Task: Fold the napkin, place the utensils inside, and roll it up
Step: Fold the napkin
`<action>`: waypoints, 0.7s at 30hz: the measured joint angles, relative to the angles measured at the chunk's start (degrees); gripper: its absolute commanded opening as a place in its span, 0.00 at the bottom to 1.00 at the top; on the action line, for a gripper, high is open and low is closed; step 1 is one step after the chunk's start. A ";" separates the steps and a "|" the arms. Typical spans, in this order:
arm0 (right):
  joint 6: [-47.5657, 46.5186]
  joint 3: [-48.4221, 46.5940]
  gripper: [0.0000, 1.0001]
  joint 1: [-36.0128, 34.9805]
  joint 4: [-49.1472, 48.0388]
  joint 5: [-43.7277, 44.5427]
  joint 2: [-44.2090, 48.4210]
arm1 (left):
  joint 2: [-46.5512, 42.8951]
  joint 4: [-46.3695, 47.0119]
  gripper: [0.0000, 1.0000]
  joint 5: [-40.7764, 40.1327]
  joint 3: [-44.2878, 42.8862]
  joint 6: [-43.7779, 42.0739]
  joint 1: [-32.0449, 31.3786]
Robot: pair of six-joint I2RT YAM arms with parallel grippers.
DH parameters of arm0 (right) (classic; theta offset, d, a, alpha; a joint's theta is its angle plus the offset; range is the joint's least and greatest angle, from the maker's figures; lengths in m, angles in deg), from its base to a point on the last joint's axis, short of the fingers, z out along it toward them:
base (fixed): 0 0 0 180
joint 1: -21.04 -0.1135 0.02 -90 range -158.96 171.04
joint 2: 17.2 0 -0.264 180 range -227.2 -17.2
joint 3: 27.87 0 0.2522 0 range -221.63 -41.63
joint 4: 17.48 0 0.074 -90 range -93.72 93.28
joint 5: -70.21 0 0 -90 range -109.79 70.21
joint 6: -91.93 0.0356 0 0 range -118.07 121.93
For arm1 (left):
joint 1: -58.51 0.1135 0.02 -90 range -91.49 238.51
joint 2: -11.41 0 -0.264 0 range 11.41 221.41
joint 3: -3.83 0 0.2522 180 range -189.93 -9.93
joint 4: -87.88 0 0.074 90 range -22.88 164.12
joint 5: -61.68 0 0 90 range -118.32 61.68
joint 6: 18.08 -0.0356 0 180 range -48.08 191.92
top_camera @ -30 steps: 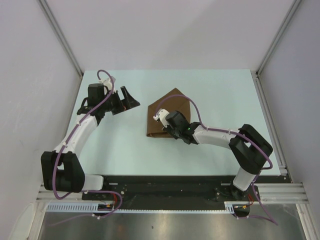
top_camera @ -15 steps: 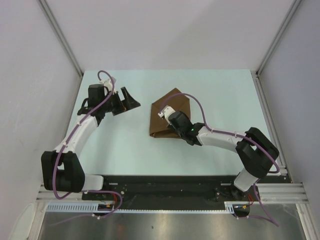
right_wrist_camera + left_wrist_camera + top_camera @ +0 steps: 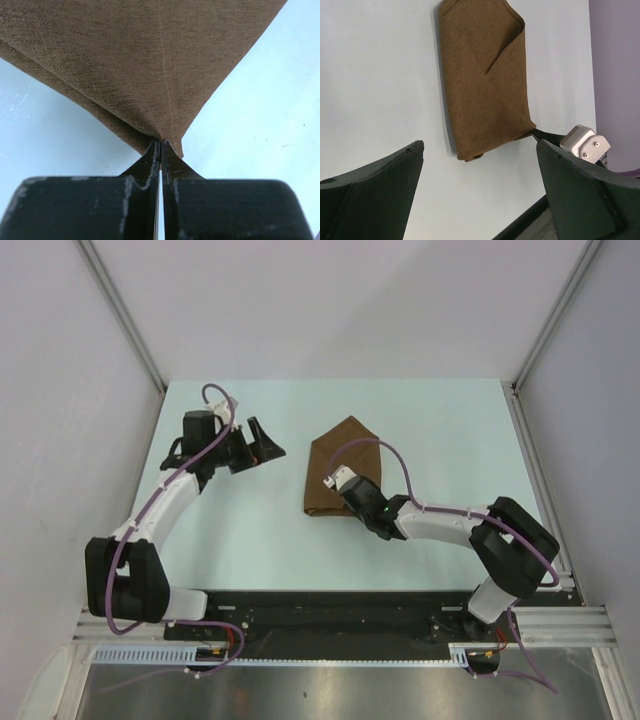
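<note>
The brown napkin lies folded into a narrow pointed shape at the middle of the table. It also shows in the left wrist view and the right wrist view. My right gripper is shut on the napkin's near right corner, low over the table. My left gripper is open and empty, to the left of the napkin and apart from it; its dark fingers frame the napkin's near end. The fork is not in view.
The pale blue table is walled by grey panels on the left, back and right. A black rail runs along the near edge between the arm bases.
My right gripper has moved to the right with the napkin's corner in it, and the napkin now looks narrower. My left gripper has barely moved.
</note>
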 measured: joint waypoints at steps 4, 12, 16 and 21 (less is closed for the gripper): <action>1.16 0.33 0.34 -0.26 -0.04 -0.15 0.00 | 0.94 0.00 1.00 -1.60 0.04 -0.02 -2.16; 5.03 4.15 0.75 0.52 -0.04 -3.65 7.85 | 3.45 4.74 0.98 -5.09 3.85 3.61 -6.80; 10.25 6.58 0.79 6.69 -1.64 -12.55 15.96 | 6.38 10.32 0.96 -6.40 8.37 7.52 -9.90; 19.28 7.50 0.80 20.46 -5.31 -26.86 17.53 | 11.72 15.13 0.91 -6.49 9.79 9.92 -13.22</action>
